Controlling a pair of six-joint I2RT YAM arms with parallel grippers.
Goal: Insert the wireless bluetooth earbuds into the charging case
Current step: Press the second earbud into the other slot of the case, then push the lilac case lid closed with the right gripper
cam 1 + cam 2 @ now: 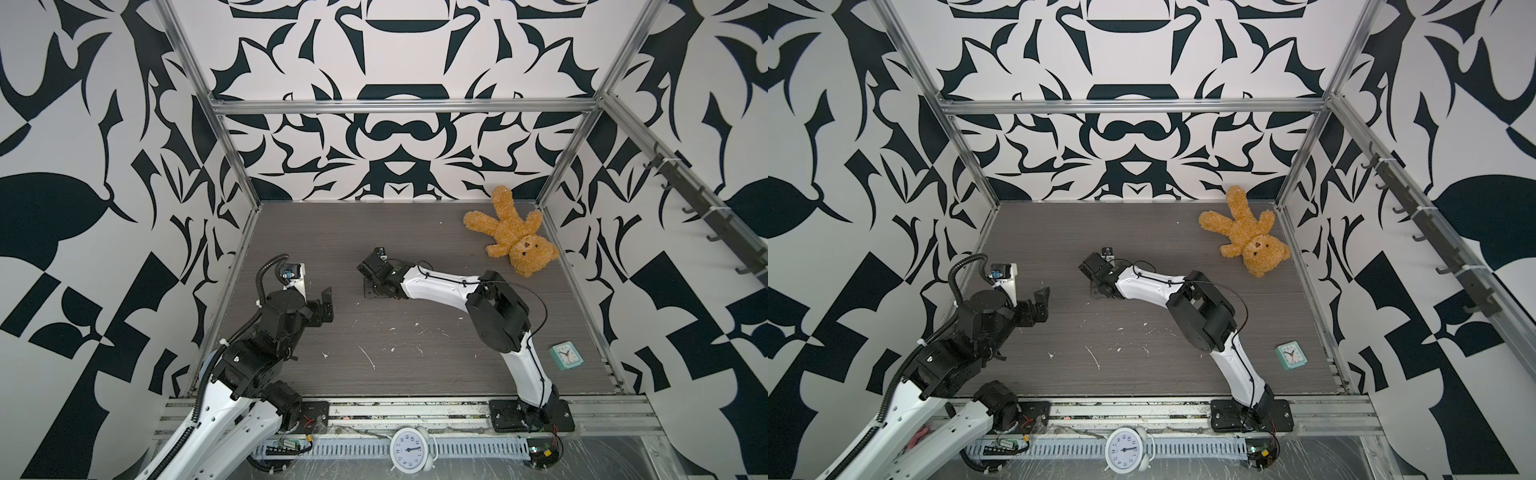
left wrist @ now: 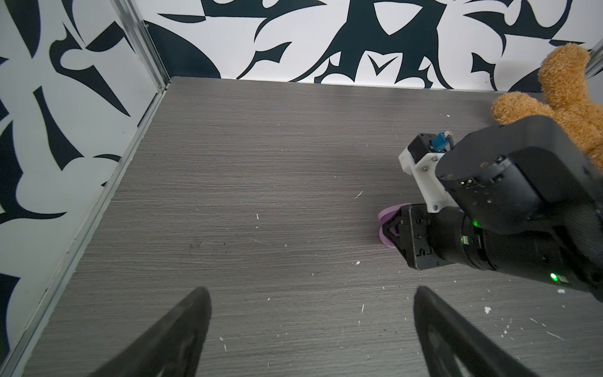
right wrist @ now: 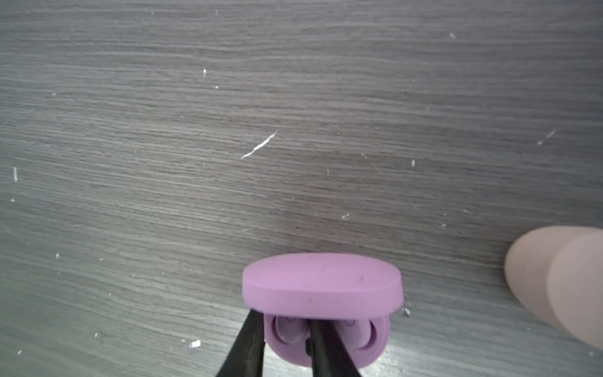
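The right arm [image 1: 440, 282] stretches low across the grey wood-grain table [image 1: 415, 232]. The right end effector [image 3: 283, 321] is tipped down into the open lilac-purple oval plastic charging case [image 3: 321, 284]. Its fingers narrowly straddle one lilac-purple bean-shaped earbud [image 3: 290, 331] seated inside; whether they pinch it, I cannot tell. The left end effector [image 2: 313, 326] hangs released, jaws wide, above the table. Black-and-white patterned walls [image 1: 395, 137] enclose the table, and a brown plush teddy bear [image 1: 511, 237] lies in a far corner.

Left hand [image 2: 311, 290] wide, right hand [image 3: 285, 326] barely parted
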